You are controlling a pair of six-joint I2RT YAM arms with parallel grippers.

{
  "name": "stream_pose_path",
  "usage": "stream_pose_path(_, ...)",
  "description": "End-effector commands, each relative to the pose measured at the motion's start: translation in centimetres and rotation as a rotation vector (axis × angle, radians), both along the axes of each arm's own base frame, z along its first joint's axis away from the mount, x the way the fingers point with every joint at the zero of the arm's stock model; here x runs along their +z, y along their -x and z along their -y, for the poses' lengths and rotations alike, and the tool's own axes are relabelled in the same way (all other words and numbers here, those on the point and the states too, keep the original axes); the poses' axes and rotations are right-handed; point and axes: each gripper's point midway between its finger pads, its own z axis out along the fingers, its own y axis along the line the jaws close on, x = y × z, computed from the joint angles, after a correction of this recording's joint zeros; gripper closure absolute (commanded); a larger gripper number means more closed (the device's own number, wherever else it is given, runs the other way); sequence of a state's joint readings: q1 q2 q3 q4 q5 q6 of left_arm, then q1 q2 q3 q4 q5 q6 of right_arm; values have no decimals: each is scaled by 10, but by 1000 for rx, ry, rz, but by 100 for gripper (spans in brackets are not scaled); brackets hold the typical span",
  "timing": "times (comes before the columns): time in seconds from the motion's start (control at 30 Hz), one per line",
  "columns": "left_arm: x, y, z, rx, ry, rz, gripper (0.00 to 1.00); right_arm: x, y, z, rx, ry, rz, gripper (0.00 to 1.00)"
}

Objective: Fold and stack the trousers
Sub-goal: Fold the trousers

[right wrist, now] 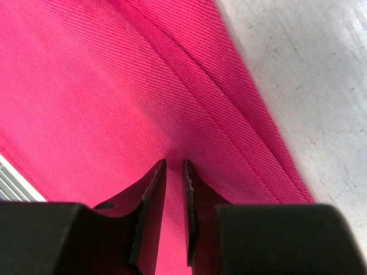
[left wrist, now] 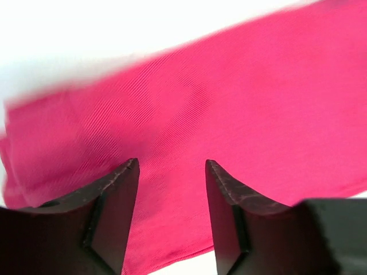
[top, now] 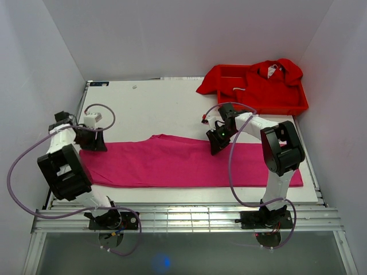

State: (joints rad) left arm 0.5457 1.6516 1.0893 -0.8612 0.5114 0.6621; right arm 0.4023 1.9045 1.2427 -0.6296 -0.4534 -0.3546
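Note:
The magenta-pink trousers (top: 172, 163) lie flat in a long strip across the front of the white table (top: 155, 109). My left gripper (top: 94, 143) is at the strip's left end, near its far edge. In the left wrist view it (left wrist: 172, 163) is open, with the fabric (left wrist: 229, 103) lying flat between and below the fingers. My right gripper (top: 217, 146) is at the far edge of the strip, right of the middle. In the right wrist view it (right wrist: 174, 162) is nearly closed, over the fabric (right wrist: 114, 86) beside a seam.
A red plastic tray (top: 298, 106) stands at the back right with bright red garments (top: 264, 77) heaped in it and hanging over its left side. White walls close in on both sides. Bare table (right wrist: 309, 69) shows beyond the trousers' far edge.

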Motion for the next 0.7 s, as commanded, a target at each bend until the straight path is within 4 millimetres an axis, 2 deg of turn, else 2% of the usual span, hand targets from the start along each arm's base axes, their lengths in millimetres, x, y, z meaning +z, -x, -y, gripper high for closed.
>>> stream_pose_path(0.0, 96, -40, 76, -290, 20, 315, 38, 21, -5, -3, 35, -57, 66, 75)
stream_pose_path(0.07, 108, -46, 109, -354, 52, 345, 37, 34, -8, -11, 36, -94, 76, 74)
stream_pose_path(0.1, 113, -52, 136, -416, 74, 371, 36, 39, -9, -13, 37, -102, 78, 73)
stream_pose_path(0.2, 120, -60, 187, -475, 203, 390, 36, 52, -12, -16, 30, -119, 91, 72)
stream_pose_path(0.27, 115, -59, 213, -494, 305, 345, 40, 55, -11, -15, 31, -118, 97, 72)
stream_pose_path(0.3, 113, -54, 237, -556, 344, 333, 42, 57, -10, -15, 31, -118, 97, 72)
stream_pose_path(0.33, 102, -51, 248, -563, 384, 284, 46, 57, -7, -14, 35, -116, 85, 72)
stream_pose_path(0.37, 101, -50, 262, -596, 421, 289, 48, 56, -5, -13, 40, -113, 81, 72)
stream_pose_path(0.4, 96, -48, 268, -597, 447, 273, 50, 54, -1, -11, 41, -111, 69, 73)
stream_pose_path(0.43, 83, -44, 273, -586, 474, 228, 51, 51, 3, -10, 43, -108, 59, 73)
stream_pose_path(0.53, 70, -48, 284, -544, 546, 188, 54, 36, 14, -2, 46, -78, 23, 73)
stream_pose_path(0.63, 39, -61, 284, -456, 549, 129, 57, 14, 22, 9, 35, -41, -21, 74)
stream_pose_path(0.67, 21, -68, 283, -427, 544, 98, 58, 6, 21, 10, 27, -34, -31, 74)
